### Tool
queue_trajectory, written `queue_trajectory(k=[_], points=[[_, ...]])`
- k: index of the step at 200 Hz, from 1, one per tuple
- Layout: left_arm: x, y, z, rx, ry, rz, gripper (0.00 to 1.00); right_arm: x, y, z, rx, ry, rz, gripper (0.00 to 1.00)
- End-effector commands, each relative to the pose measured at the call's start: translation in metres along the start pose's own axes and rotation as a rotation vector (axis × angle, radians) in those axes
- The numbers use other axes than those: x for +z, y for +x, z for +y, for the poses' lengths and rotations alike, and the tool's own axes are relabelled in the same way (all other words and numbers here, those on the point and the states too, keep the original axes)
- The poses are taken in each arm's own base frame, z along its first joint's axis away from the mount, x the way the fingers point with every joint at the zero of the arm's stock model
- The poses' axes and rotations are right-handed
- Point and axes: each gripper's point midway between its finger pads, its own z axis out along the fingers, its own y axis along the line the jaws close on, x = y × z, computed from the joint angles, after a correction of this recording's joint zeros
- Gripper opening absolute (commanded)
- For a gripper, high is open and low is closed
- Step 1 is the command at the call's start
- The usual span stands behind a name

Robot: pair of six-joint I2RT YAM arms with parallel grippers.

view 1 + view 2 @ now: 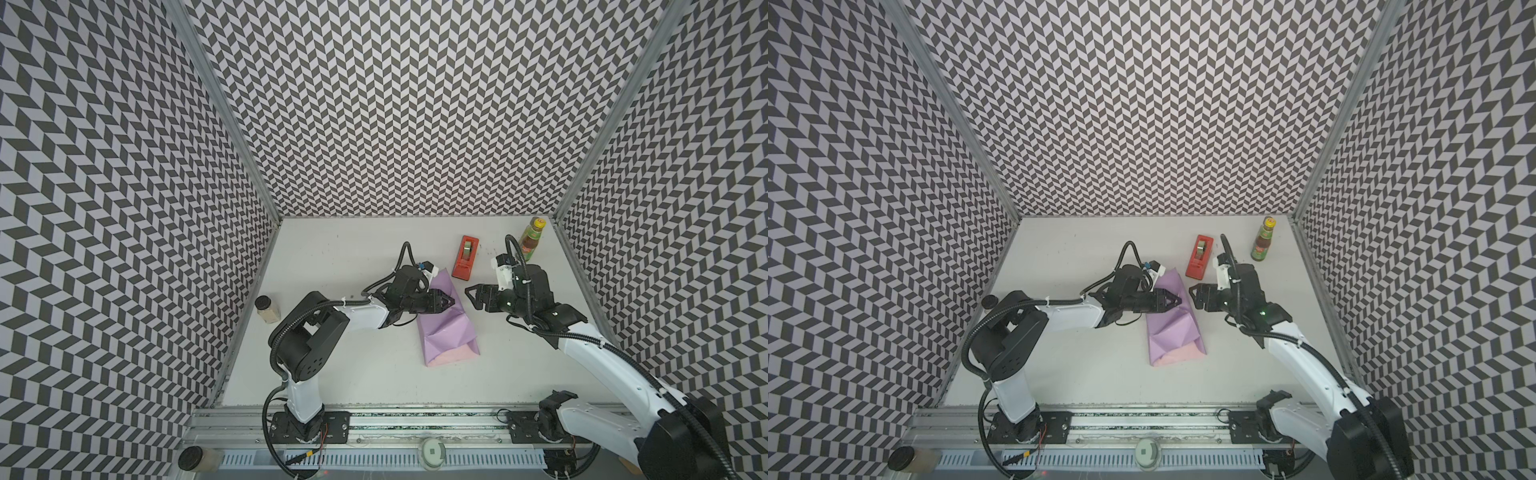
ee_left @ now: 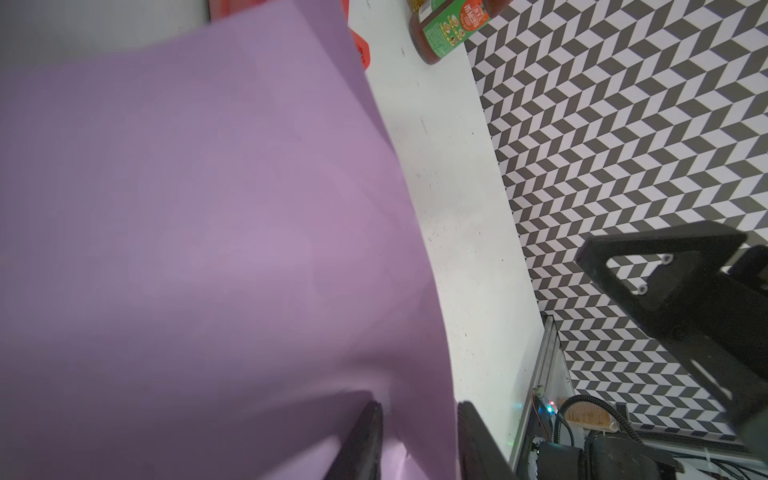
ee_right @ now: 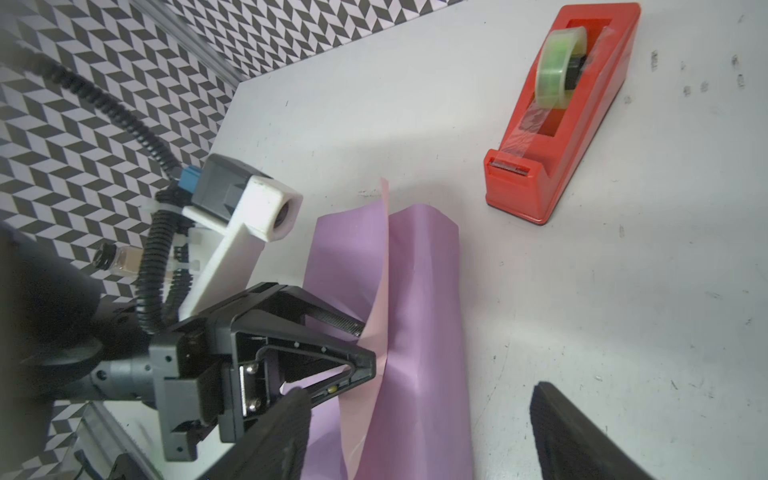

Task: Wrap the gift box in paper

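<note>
Found left gripper (image 1: 451, 302) at centre of both top views, reaching in from the left over the paper (image 1: 446, 332), fingers a little apart. In the right wrist view, saw a raised pink-backed edge of that sheet standing loose between its fingertips, not clamped. Logged right gripper (image 1: 473, 298) just right of it, jaws wide, holding nothing, close beside the paper's right side. Noted paper folded lilac side out into a long bundle running from centre toward lower middle of frame, pink showing at the lower end. Could not see gift box in any view. Marked red tape dispenser (image 1: 465, 257) just above-right of bundle, sauce bottle (image 1: 530, 241) at upper right corner of table (image 1: 353, 374), spice jar (image 1: 268, 309) at its left edge.
</note>
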Motion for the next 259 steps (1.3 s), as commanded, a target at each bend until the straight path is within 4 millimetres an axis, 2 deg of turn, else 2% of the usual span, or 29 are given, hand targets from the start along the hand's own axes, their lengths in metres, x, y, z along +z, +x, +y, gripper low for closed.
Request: queue_trajectory(k=[1,48,96,127,170,198,217,259], points=[[0.009,0.033,0.043,-0.062,-0.129,0.087,0.38,0.001,0.002,0.017,-0.048,-0.056,0.008,0.86],[0.011,0.032,0.042,-0.067,-0.122,0.085,0.44,0.009,0.026,0.013,-0.039,-0.046,0.035,0.90],[0.012,0.031,0.041,-0.075,-0.113,0.083,0.44,0.018,0.047,0.022,-0.040,-0.104,0.046,0.88],[0.012,0.030,0.041,-0.074,-0.112,0.083,0.44,0.028,0.057,0.020,-0.043,-0.109,0.079,0.74],[0.012,0.031,0.042,-0.074,-0.113,0.085,0.45,0.035,0.051,0.025,-0.059,-0.125,0.077,0.56],[0.012,0.030,0.042,-0.073,-0.113,0.083,0.45,0.041,0.053,0.023,-0.062,-0.115,0.098,0.40],[0.012,0.030,0.042,-0.073,-0.113,0.082,0.46,0.044,0.058,0.014,-0.053,-0.070,0.115,0.33],[0.011,0.026,0.039,-0.071,-0.100,0.077,0.49,0.051,0.068,-0.010,-0.019,0.041,0.137,0.23]])
